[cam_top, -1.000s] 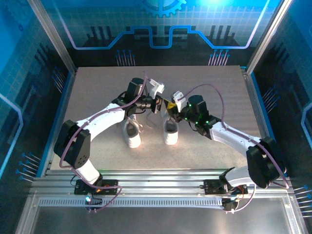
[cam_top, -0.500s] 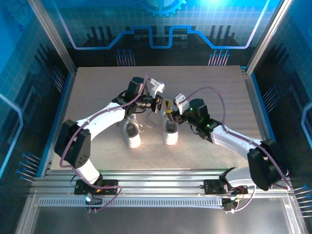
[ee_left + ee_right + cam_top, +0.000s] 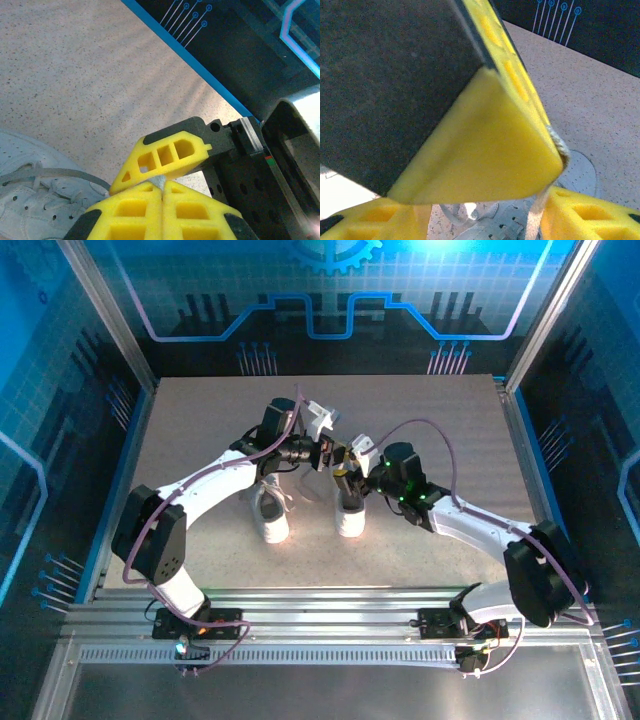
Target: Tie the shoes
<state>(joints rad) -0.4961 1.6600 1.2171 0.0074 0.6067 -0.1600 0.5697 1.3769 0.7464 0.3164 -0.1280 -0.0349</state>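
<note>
Shoes: both white sneakers sit side by side mid-table (image 3: pixel 200 430), heels toward the arm bases, upright, apart from each other. Left shoe (image 3: pixel 270 518) is free of both grippers, with loose lace ends trailing off its right side. Right shoe (image 3: pixel 350 518) has both grippers working over its laced front end. In the left wrist view a shoe's laced upper (image 3: pixel 35 200) sits bottom-left under the fingers. Lace (image 3: pixel 159 181): a thin pale strand is pinched right at the left gripper's tips. In the right wrist view the same strand pokes out at the wedge tip and hangs down toward the shoe's eyelet area (image 3: pixel 507 222). Left gripper (image 3: pixel 335 452): jaws fully closed on that lace, yellow pads flush against each other, held above the shoe and pointing right. Right gripper (image 3: pixel 343 470): comes in from the right and meets the left one tip to tip. Its jaws stand apart, roughly half spread, with nothing clamped. Its own yellow fingers (image 3: pixel 592 212) sit at either bottom corner of the wrist view, and the left gripper's closed wedge (image 3: pixel 485 150) sits between and above them. From the left wrist, one right finger (image 3: pixel 165 155) lies across the left tips, touching or nearly so at the lace. Can't tell whether it actually contacts the strand. Blue-lit enclosure walls (image 3: pixel 60 440) surround the table.
</note>
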